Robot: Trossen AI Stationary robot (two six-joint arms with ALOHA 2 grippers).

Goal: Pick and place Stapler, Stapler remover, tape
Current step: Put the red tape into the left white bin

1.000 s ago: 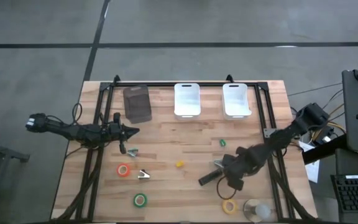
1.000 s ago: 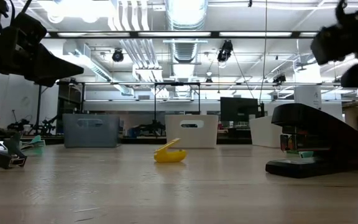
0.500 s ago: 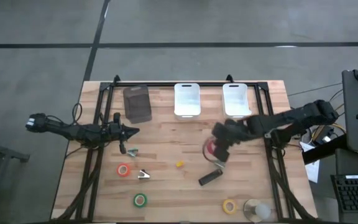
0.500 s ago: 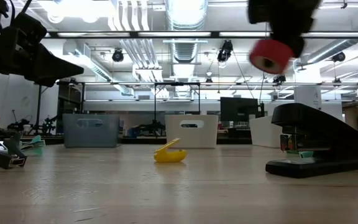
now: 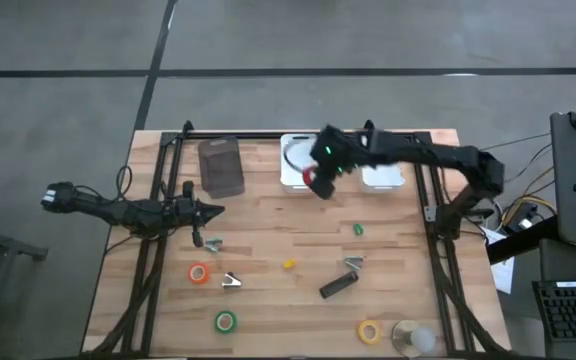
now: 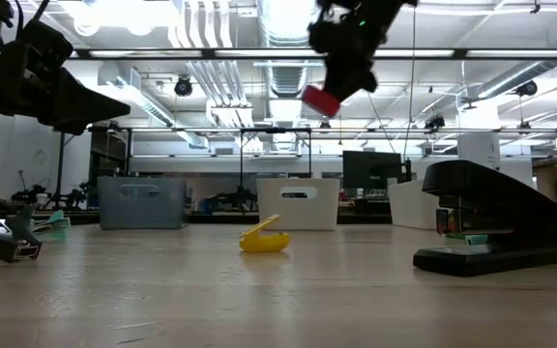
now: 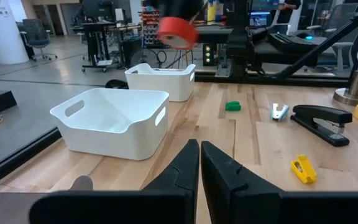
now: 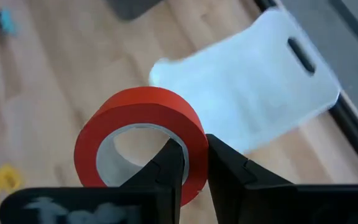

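Right gripper (image 5: 315, 178) is up in the air at the front edge of the middle white bin (image 5: 301, 160), jaws clamped on the wall of a red tape roll (image 8: 140, 144); the roll shows red under the gripper from above and hangs high over the table in the low view. Left gripper (image 5: 214, 210) sits on the left side of the table, fingers (image 7: 185, 169) pressed together, holding nothing, pointing right across the table. Stapler (image 5: 336, 285) lies flat on the wood, right of centre, with a stapler remover (image 5: 353, 264) just beside it. Second remover (image 5: 231, 281) sits near the orange tape (image 5: 199, 273); a third silvery piece (image 5: 212, 243) is near the left gripper. Green tape (image 5: 226, 321) is near the front edge, yellow tape (image 5: 370, 331) front right beside a white bulb on a round metal base. Small yellow bit (image 5: 289, 264) mid-table, small green bit (image 5: 358, 229) right of it. Dark bin (image 5: 220, 166) back left, second white bin (image 5: 379, 161) back right.
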